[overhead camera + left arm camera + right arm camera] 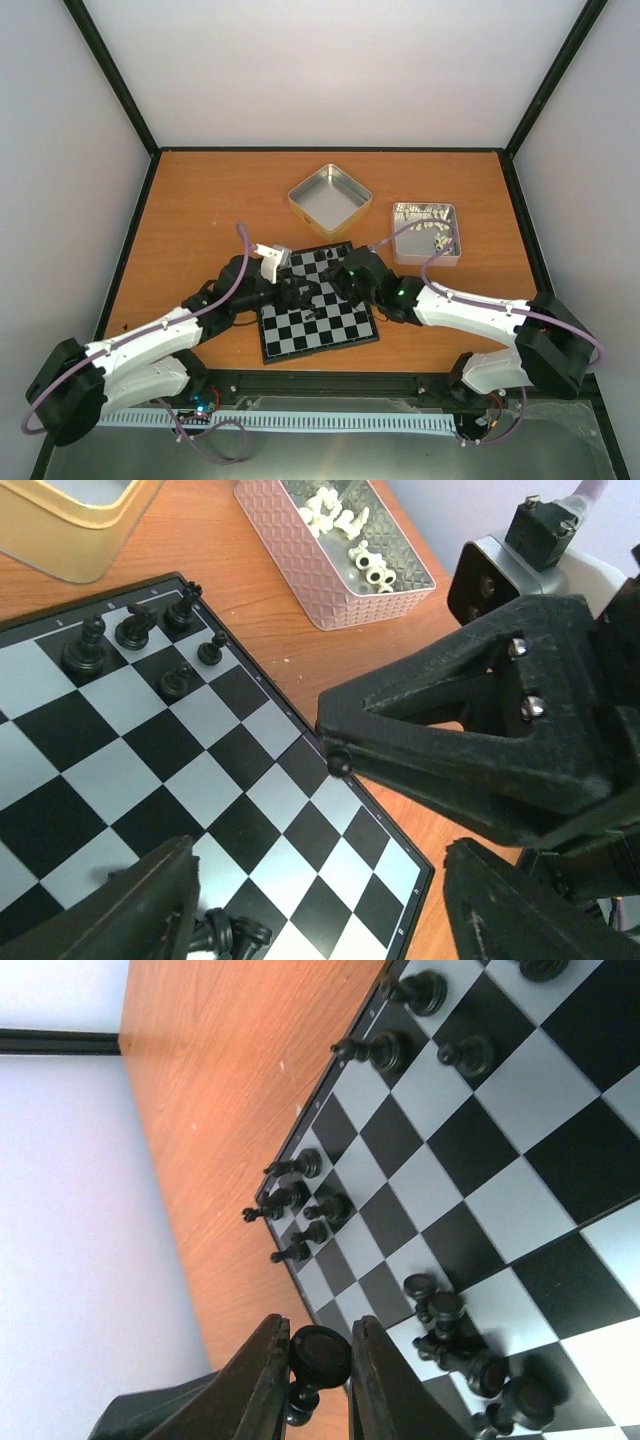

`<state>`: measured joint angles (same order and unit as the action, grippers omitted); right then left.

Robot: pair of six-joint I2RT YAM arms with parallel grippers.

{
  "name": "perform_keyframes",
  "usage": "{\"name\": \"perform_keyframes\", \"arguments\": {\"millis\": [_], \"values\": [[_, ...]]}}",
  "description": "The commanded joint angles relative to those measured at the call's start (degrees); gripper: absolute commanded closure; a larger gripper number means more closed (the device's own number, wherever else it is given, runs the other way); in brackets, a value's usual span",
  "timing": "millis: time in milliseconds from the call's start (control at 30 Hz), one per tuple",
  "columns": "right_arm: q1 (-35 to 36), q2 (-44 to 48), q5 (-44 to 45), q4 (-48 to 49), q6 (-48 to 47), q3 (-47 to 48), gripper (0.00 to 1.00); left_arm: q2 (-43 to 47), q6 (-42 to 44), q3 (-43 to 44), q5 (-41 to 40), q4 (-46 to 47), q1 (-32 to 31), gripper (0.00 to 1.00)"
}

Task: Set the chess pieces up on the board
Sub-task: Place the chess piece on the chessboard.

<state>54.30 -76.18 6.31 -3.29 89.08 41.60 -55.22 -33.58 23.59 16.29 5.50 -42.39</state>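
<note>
These tiny glossy black chess pieces (290, 1198) look light, hard and slick (easily toppled), so pinch the narrow stem. Several stand along the edge of the small black-and-grey chequered board (560, 1170). Others lie in a heap (232, 935) under the left tool (320, 880), spread wide and empty. The right tool (320, 1332) is clamped on a round-based piece (320, 1358) near the board's rim.

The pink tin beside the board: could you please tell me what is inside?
The pink tin holds loose pale chess pieces on its metal floor. In the top view a purple cable crosses it, hiding a strip.
</note>
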Motion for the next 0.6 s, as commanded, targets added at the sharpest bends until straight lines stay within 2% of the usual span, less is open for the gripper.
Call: {"name": "perform_keyframes", "arguments": {"millis": [0, 133, 433, 567], "values": [[-0.4, 1.6, -3.7, 7.4, 5.1, -2.2, 0.83, -3.6, -2.9, -0.1, 1.7, 9.5, -0.8, 0.36], [-0.5, 1.8, -5.6, 9.1, 5.7, -2.6, 0.83, -5.8, -4.3, 0.7, 2.4, 10.1, -0.8, 0.5], [-0.5, 1.0, -7.6, 11.4, 6.8, -3.4, 0.83, -6.4, -5.3, 0.0, 2.2, 11.5, -0.8, 0.61], [-0.5, 0.2, -8.4, 11.8, 6.9, -3.4, 0.83, -6.1, -4.6, 0.3, 1.0, 11.1, -0.8, 0.71]]}}
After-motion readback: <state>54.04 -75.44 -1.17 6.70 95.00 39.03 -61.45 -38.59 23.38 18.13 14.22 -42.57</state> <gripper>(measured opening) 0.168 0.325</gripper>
